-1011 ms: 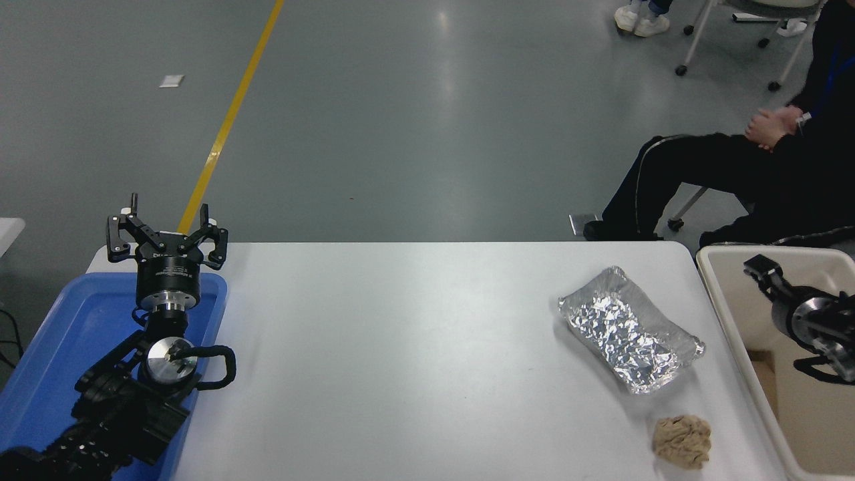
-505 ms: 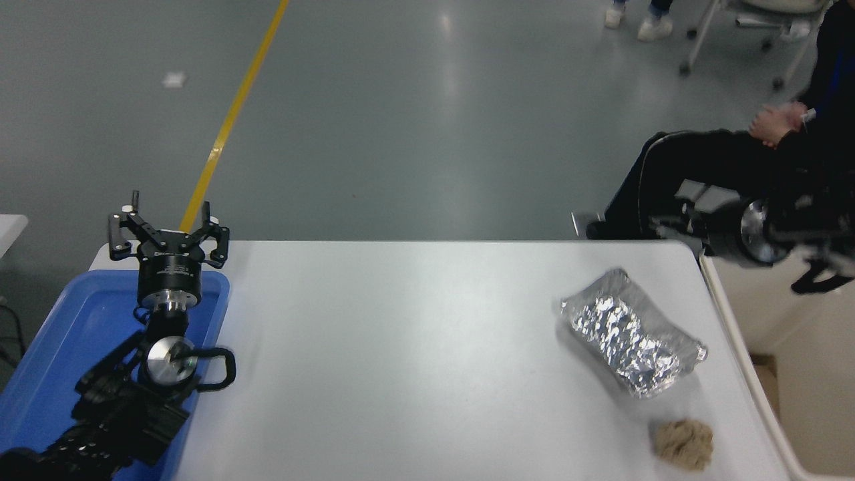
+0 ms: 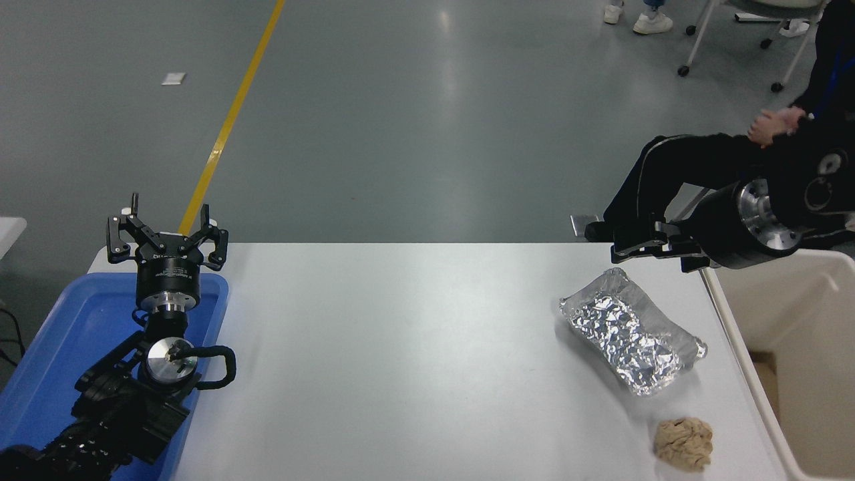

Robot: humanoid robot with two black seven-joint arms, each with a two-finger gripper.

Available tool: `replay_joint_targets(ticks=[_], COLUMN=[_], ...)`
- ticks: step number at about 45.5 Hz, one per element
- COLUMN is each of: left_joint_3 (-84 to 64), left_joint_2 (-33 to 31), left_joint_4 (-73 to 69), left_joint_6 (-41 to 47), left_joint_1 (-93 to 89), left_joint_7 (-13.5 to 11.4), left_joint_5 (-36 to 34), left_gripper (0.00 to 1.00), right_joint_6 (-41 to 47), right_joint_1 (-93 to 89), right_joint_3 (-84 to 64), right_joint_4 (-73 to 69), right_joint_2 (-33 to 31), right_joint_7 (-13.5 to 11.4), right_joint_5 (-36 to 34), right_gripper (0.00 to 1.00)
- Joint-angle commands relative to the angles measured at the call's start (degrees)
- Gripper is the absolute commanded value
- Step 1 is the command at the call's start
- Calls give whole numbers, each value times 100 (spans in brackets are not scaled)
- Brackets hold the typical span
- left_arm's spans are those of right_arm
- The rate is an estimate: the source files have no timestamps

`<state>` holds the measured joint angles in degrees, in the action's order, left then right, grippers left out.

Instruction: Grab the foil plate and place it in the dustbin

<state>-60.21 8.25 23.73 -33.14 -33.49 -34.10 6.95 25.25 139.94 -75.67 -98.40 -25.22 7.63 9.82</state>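
Observation:
The foil plate (image 3: 631,334), a shiny crinkled silver tray, lies empty on the white table (image 3: 414,361) at the right. The dustbin (image 3: 815,294), large and cream, stands just past the table's right edge. My right gripper (image 3: 631,244) comes in from the right edge, points left and hovers over the table's far right corner, just beyond the foil plate's far end and apart from it. It shows side-on. My left gripper (image 3: 167,230) is open and empty, parked over the blue tray (image 3: 73,334) at the lower left.
A crumpled tan paper ball (image 3: 682,442) lies near the front right, in front of the foil plate. A person in dark clothes (image 3: 701,160) sits beyond the table's far right corner, close behind my right arm.
My right arm has risen out of the dustbin and swung left, over the table's far right corner. The foil plate, the paper ball and the left arm have not moved.

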Motion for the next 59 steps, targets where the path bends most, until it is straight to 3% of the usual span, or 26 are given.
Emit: replay_joint_targets(ticks=[1,21,46,59], left_joint_3=[0,0,0,0], left_joint_2=[1,1,-8,-8], left_joint_4=[0,0,9,0], left_joint_6=[0,0,0,0], left_joint_1=[0,0,-8,-8], left_joint_7=[0,0,0,0], left_joint_5=[0,0,-9,-9], left_gripper=[99,99,99,99], right_joint_6=[1123,886,-1899,-2366], right_joint_1=[894,526,-3340,-5529], right_joint_3=[9,0,316,834], right_joint_4=[-160,-160,883,2597], right_joint_2=[-114,-299,-589,-571], right_joint_7=[2,-25,-77,-78], right_joint_5=[-50,-68,-86,-1552], right_gripper=[100,100,100,97])
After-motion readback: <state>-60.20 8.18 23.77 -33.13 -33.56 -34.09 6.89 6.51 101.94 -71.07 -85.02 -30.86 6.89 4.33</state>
